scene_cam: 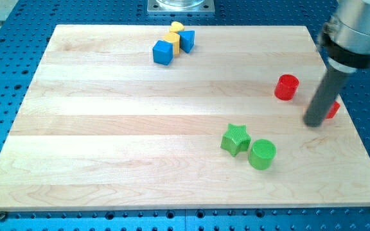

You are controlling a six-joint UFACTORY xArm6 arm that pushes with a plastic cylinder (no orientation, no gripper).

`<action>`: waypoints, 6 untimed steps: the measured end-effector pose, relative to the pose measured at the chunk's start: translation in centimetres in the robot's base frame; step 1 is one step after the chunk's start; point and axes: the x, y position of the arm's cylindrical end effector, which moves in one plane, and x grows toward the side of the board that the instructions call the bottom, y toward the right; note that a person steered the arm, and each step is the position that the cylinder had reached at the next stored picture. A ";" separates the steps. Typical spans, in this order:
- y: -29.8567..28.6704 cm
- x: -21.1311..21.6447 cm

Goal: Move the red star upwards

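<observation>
Blocks sit scattered over a pale wooden board (108,128) that rests on a blue perforated table (5,38); no brand, label or writing can be read anywhere.

Far to the view's left of my tip (315,124), and well above it near the board's top edge, a small cluster stands: a blue cube (163,52), just to its right a yellow block (174,35) whose shape is partly hidden, with a second yellow piece (176,26) at its top, and a second blue block (187,40) touching it on the right.

Closer in, to the lower left of my tip, a green star (235,139) touches a green cylinder (262,154) on its right.

Just up and left of my tip stands a red cylinder (286,87), apart from the rod.

My tip rests on the board at the view's right side. This arm has no claw, only the dark rod (323,99), so nothing opens or closes. The red star (332,110) lies right against the rod's right side, mostly hidden behind it, so its shape cannot be made out and only a red sliver shows. I cannot tell whether the two touch.
</observation>
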 end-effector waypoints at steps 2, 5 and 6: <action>3.4 -3.0; -4.1 7.2; -11.3 6.3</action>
